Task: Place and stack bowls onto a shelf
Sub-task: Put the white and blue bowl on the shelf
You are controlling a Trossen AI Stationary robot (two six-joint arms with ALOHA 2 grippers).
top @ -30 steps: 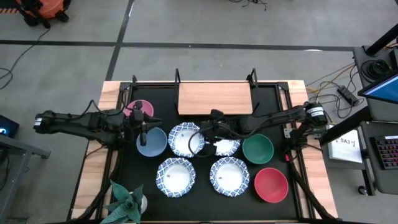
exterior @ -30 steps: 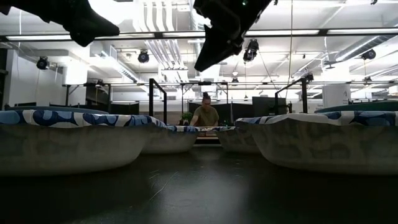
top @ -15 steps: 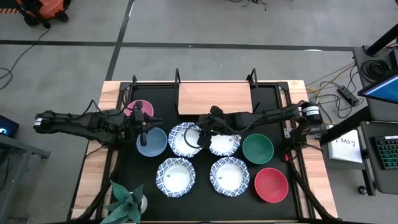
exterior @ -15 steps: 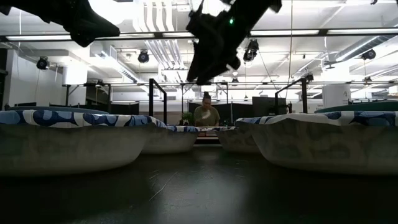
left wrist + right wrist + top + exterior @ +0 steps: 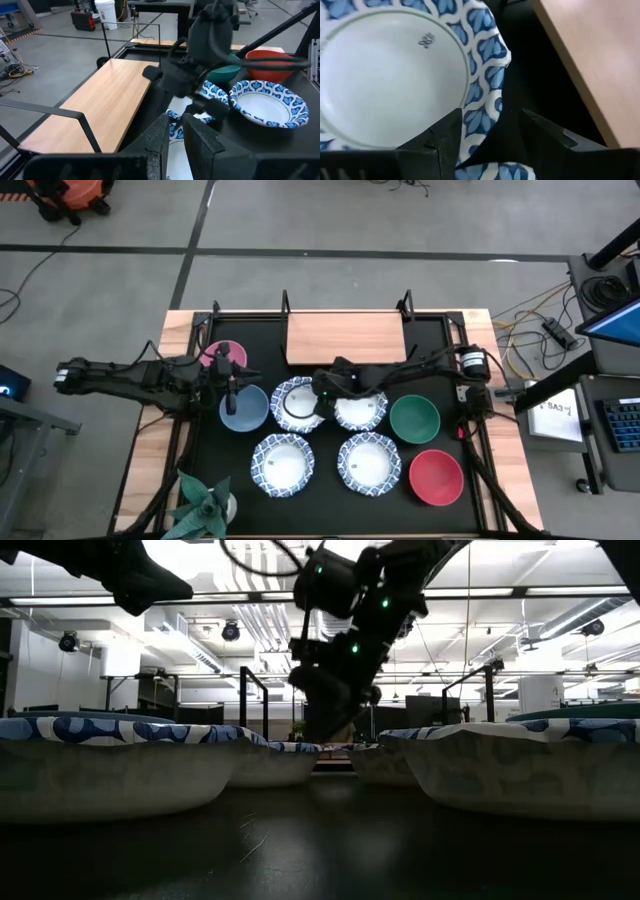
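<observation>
Nearest you, along the front of the table [image 5: 200,470], two patterned bowls are sitting side by side: the front-left bowl [image 5: 283,464] and the front-right bowl [image 5: 369,462], with the red bowl [image 5: 436,477] just beside the latter and the plant [image 5: 203,508] at the front-left corner.

In the middle row you are looking at the blue bowl [image 5: 243,408], the left patterned bowl [image 5: 296,404], the right patterned bowl [image 5: 362,410] and the green bowl [image 5: 414,419], all resting on the tabletop.

Your right gripper [image 5: 318,398] is working low at the rim where the two middle patterned bowls meet. In the right wrist view its fingers [image 5: 445,134] are standing apart, one over the bowl's white inside and the other outside the scalloped rim, straddling it; the left patterned bowl [image 5: 395,75] is not yet clamped. In the low view the right gripper [image 5: 325,725] is reaching down to rim level.

Your left gripper [image 5: 232,393] is hovering above the blue bowl, near the pink bowl [image 5: 223,356]. In the left wrist view its fingers [image 5: 160,135] are showing only a narrow gap and holding nothing.

Farthest from you, the shelf [image 5: 345,339] is lying at the back of the table with no bowl on it.
</observation>
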